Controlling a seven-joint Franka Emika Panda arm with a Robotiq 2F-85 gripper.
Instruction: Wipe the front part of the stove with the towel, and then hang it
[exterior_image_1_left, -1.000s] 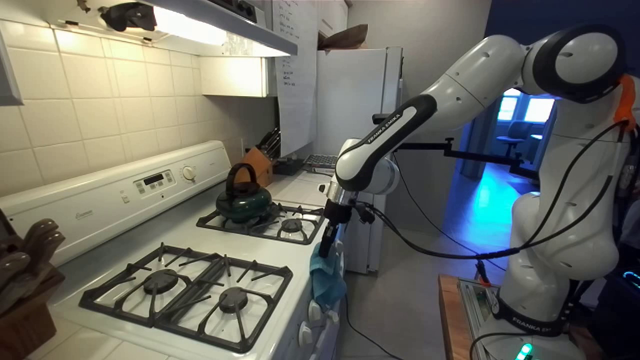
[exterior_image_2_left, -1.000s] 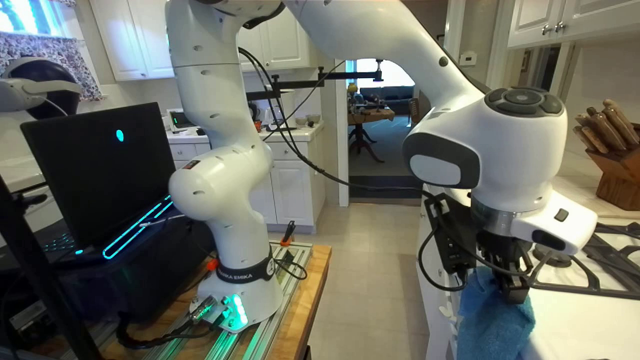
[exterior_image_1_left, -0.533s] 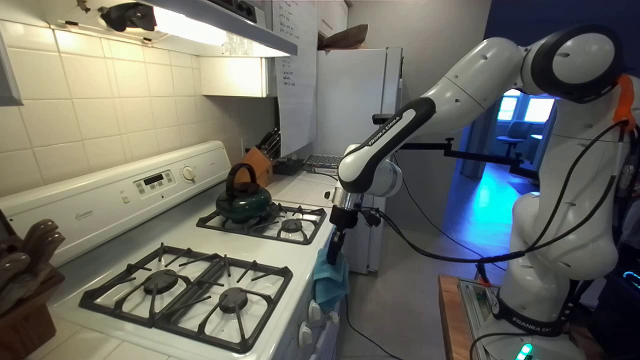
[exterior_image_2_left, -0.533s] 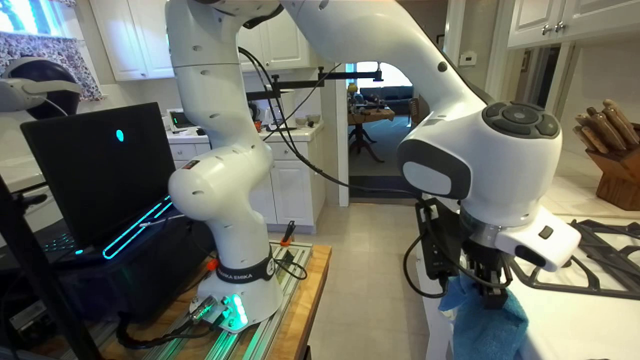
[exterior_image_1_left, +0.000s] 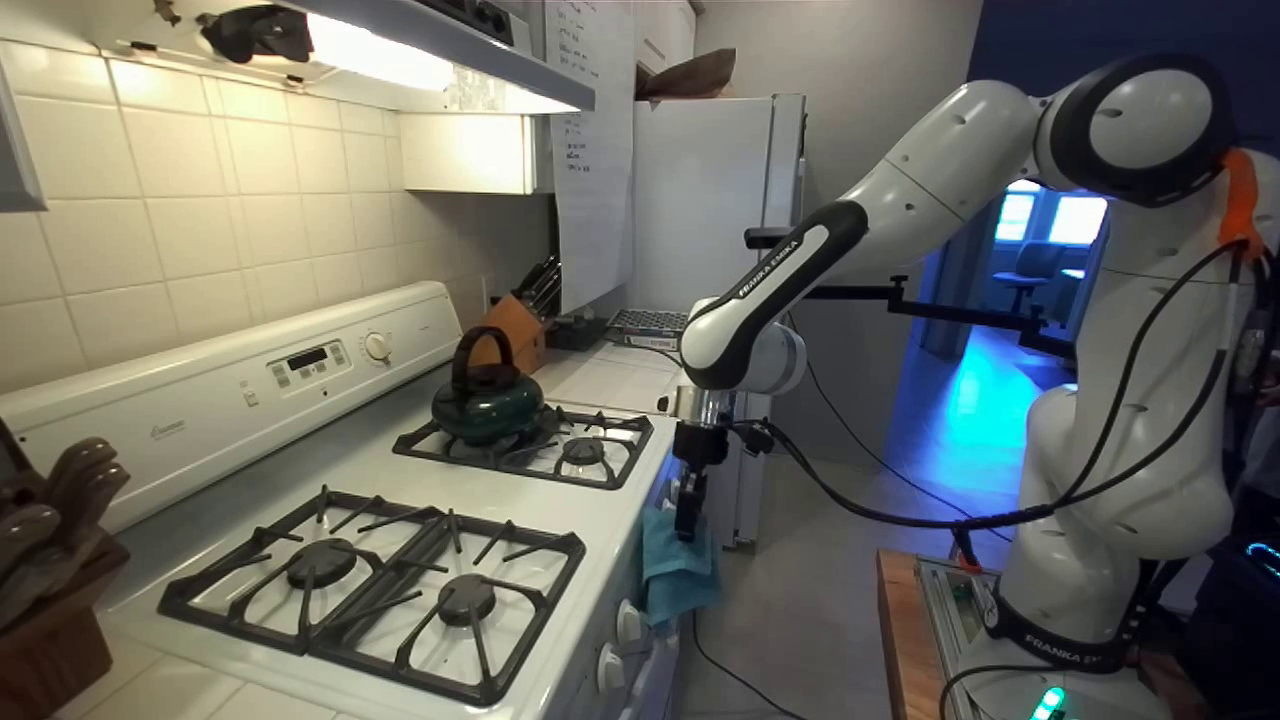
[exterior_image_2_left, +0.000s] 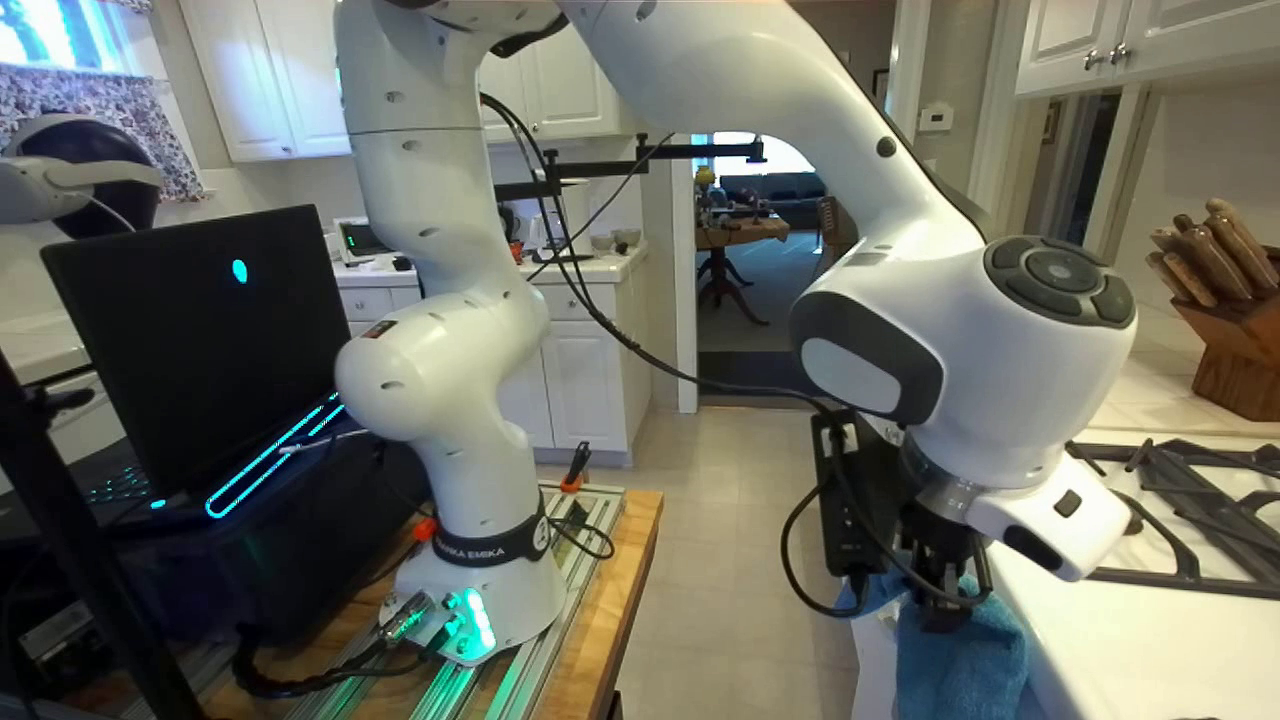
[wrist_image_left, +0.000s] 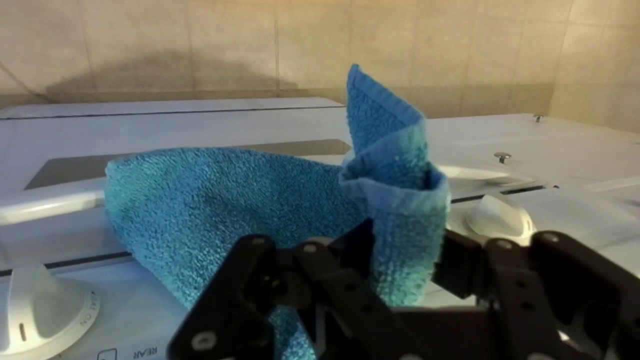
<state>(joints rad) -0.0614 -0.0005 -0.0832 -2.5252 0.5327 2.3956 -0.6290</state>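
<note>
Pinching the teal towel (wrist_image_left: 240, 200), the jaws hang at the front of the stove (exterior_image_1_left: 430, 480).

In an exterior view I have a cream tiled wall (exterior_image_1_left: 180, 240) lit warmly by a hood lamp (exterior_image_1_left: 385, 60) and, farther off, a floor (exterior_image_1_left: 965, 370) glowing blue near a chair (exterior_image_1_left: 1038, 262). In an exterior view I see white cabinets (exterior_image_2_left: 255, 90), a patterned curtain (exterior_image_2_left: 100, 90) below a bright window (exterior_image_2_left: 60, 40), and a pale kitchen floor (exterior_image_2_left: 730, 500).
</note>
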